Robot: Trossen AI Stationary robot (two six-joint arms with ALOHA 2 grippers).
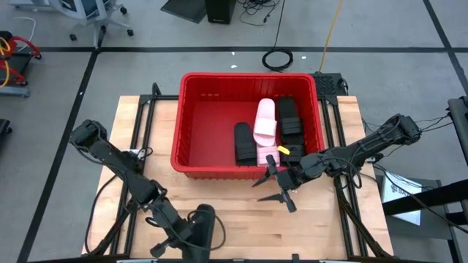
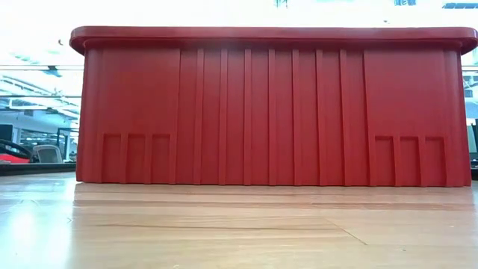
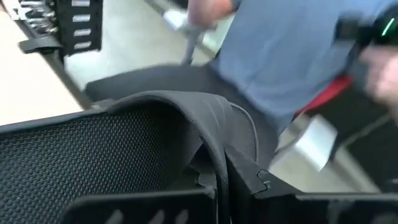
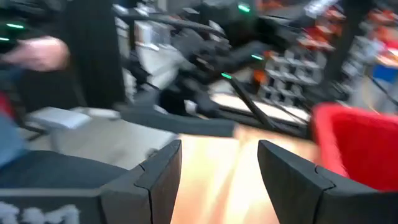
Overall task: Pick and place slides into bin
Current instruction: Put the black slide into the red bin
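Observation:
The red bin (image 1: pixel 191 120) stands on the wooden table, and its near wall fills the low view (image 2: pixel 269 112). Inside lie two pale pink slides (image 1: pixel 265 120) and black slides (image 1: pixel 245 144). My left gripper (image 1: pixel 191 232) is at the table's near edge, shut on a black slide (image 1: pixel 205 223), which fills the left wrist view (image 3: pixel 124 143). My right gripper (image 1: pixel 263 190) is open and empty just in front of the bin's near wall, and its two fingers stand apart in the right wrist view (image 4: pixel 217 180). My left gripper holds the black slide at its ribbed strap (image 3: pixel 217 130), which rises between the fingers. The slide itself hides the place of contact. I cannot tell whether the slide is clear of the table.
A person in a blue shirt (image 3: pixel 292 56) sits just beyond the table's near edge, with a hand (image 4: pixel 40 53) showing. Bare wood (image 1: pixel 322 226) lies in front of the bin. Black frame rails (image 1: pixel 142 109) run along both sides of the table.

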